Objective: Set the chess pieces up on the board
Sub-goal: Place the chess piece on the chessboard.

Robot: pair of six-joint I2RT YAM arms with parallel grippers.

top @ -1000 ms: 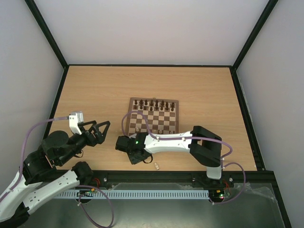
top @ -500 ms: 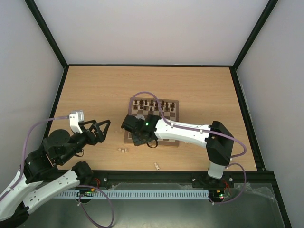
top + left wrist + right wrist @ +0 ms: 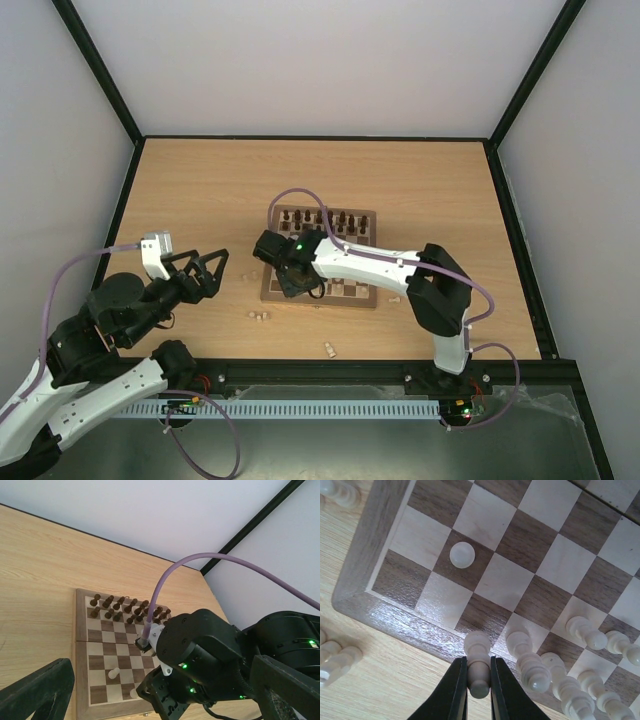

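Observation:
The board [image 3: 367, 297] lies mid-table, with dark chess pieces [image 3: 322, 219] lined along its far rows. My right gripper [image 3: 289, 279] hangs over the board's near left corner. In the right wrist view it [image 3: 479, 690] is shut on a pale piece [image 3: 478, 655] above the board's near border [image 3: 380, 610]. More pale pieces [image 3: 532, 667] stand in the row beside it, and a pale pawn [image 3: 462, 555] stands one row further in. My left gripper [image 3: 218, 268] is open and empty, left of the board. Its fingers [image 3: 37, 690] frame the left wrist view.
Loose pale pieces lie on the table: a pair [image 3: 258, 316] off the board's near left corner, one [image 3: 329, 349] by the front rail, one [image 3: 395, 298] at the near right corner. The right arm's body [image 3: 205, 650] fills the left wrist view's foreground.
My right gripper has lifted from the table in front of the board's left corner and moved onto the board's near left corner, carrying the pale piece. The left arm barely shifted.

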